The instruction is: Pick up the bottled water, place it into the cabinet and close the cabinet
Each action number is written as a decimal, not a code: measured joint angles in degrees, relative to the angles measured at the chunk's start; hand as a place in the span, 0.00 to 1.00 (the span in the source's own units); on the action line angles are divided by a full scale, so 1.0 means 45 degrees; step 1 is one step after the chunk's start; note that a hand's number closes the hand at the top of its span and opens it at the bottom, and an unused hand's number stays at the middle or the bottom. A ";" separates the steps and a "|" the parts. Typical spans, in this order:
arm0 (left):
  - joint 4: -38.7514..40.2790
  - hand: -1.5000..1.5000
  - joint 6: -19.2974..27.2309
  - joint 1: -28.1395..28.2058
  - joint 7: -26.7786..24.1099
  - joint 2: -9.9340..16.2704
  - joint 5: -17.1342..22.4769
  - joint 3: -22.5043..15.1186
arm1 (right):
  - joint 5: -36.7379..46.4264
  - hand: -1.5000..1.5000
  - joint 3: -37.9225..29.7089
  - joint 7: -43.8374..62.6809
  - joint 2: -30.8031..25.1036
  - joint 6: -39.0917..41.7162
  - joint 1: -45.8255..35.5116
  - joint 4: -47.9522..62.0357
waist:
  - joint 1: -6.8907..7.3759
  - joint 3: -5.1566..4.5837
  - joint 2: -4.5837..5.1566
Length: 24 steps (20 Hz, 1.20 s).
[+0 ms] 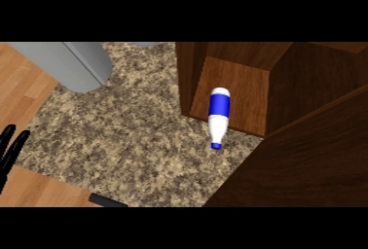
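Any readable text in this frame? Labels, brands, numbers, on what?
None readable.
Bottled water: plain blue band around a white body, no lettering visible on it.
Cabinet: bare dark wood, no markings.
Counter: speckled stone, no print.
Grey object at upper left: unmarked.
Left hand at the left edge: plain black, no marking.

I can read no text, brand, number or sign anywhere from here. The white plastic water bottle (218, 116) carries a plain blue band where a label would sit, and that band shows no lettering I can make out.
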 measured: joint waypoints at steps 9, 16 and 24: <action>0.0138 0.00 -0.0180 -0.0209 0.0092 0.0119 0.0094 0.0106 | -0.0509 1.00 -0.0289 0.0505 0.0578 -0.0219 -0.0470 0.0264 | 0.0063 0.0035 0.0092; 0.0341 0.00 -0.0316 -0.0323 0.0158 0.0225 0.0133 0.0211 | -0.0539 1.00 -0.0802 0.2121 0.1112 -0.0614 -0.2363 0.1197 | 0.0104 0.0043 -0.0007; 0.0621 0.00 -0.0464 -0.0426 0.0204 0.0177 0.0244 0.0216 | -0.1020 1.00 -0.1523 0.3772 0.2170 -0.1061 -0.4990 0.3421 | 0.0064 0.0091 -0.0080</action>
